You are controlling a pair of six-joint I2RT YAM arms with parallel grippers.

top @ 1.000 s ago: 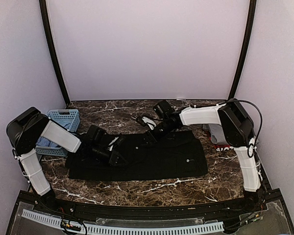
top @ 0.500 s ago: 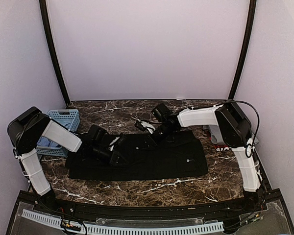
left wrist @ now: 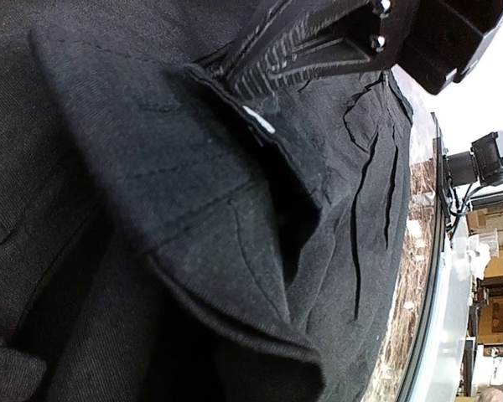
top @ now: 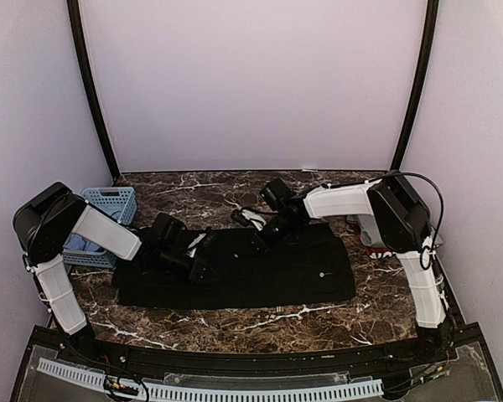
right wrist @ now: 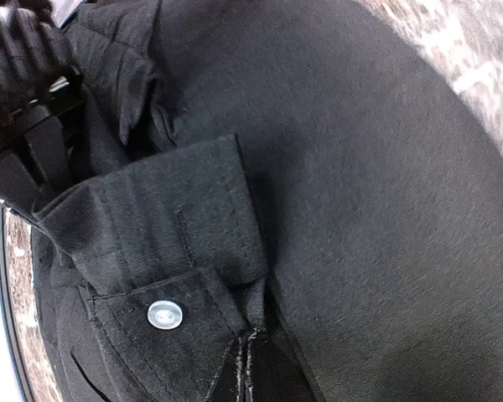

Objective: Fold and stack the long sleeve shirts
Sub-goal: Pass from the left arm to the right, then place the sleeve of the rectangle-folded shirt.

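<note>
Where the black shirt (top: 268, 272) lies spread flat over the marble-patterned table (top: 193, 318), both pincers bear on it. The left pincer (top: 203, 266) is fully closed, its jaws clamped on a raised fold of the black cloth. In the left wrist view a small pale mark sits on the seam just below its fingertips (left wrist: 302, 42). The right pincer (top: 253, 238) is also fully closed and nips the shirt well in from its far edge. A cuff with a pale button (right wrist: 164, 315) lies just beneath its fingers (right wrist: 12, 50). Well to the right of the right pincer, partly behind that arm, a grey shirt (top: 370, 226) rests with a red-edged shirt (top: 377, 249) touching its near side. Any lettering there is too small to read. To the left of the left pincer and beyond it stands a light-blue lattice basket (top: 109, 203). The left arm covers its near half, and its contents cannot be made out.
</note>
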